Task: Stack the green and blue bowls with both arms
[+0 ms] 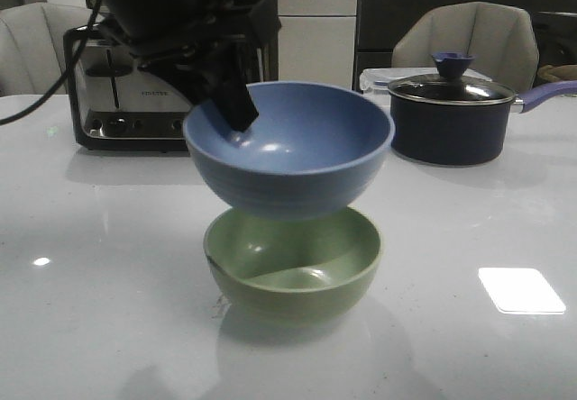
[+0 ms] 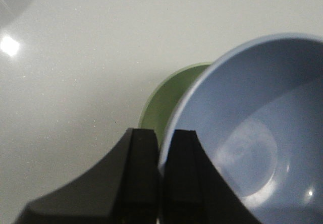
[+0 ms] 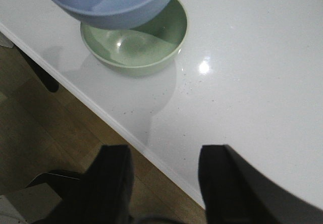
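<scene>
Front view: the left gripper (image 1: 236,107) pinches the blue bowl (image 1: 288,148) right above the green bowl (image 1: 293,265), maybe touching it; the right gripper (image 3: 164,176) waits open.

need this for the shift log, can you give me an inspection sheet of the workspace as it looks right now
surface: white glossy table, light glare patches, no spills seen
job's things: blue bowl held in the air above the green bowl, which sits on the table; not yet nested
clutter: toaster back left; dark lidded saucepan back right
grippers: left gripper shut on the blue bowl's rim; right gripper open, holding nothing, near the table edge
cables: one dark cable hanging at far left
surroundings: chairs and cabinets behind the table, wooden floor
</scene>
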`<state>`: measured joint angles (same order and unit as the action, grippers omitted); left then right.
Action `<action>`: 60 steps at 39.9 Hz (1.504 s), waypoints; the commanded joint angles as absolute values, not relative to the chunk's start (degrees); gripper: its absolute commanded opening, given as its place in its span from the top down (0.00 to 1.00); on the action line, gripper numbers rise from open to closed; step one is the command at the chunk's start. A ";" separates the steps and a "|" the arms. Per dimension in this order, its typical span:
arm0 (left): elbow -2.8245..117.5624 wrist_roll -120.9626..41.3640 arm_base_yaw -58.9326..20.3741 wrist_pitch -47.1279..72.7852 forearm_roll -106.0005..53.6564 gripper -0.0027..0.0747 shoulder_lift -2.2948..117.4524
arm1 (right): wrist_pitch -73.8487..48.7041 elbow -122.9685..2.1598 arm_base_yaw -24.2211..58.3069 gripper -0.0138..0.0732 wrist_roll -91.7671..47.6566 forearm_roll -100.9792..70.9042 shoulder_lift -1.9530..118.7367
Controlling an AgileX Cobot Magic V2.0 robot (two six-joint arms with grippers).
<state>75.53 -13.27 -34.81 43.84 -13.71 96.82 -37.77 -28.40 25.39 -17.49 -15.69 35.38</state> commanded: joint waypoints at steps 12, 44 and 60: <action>77.03 -13.26 -35.35 40.08 -16.33 0.85 101.58 | -34.20 -30.11 25.47 0.35 -18.13 -15.81 35.35; 77.16 -13.26 -35.35 42.67 -10.65 0.45 93.00 | -34.20 -30.11 25.47 0.35 -18.13 -15.81 35.35; 66.81 -13.26 -35.35 43.03 -7.71 0.45 71.03 | -34.20 -30.11 25.47 0.35 -18.13 -15.81 35.35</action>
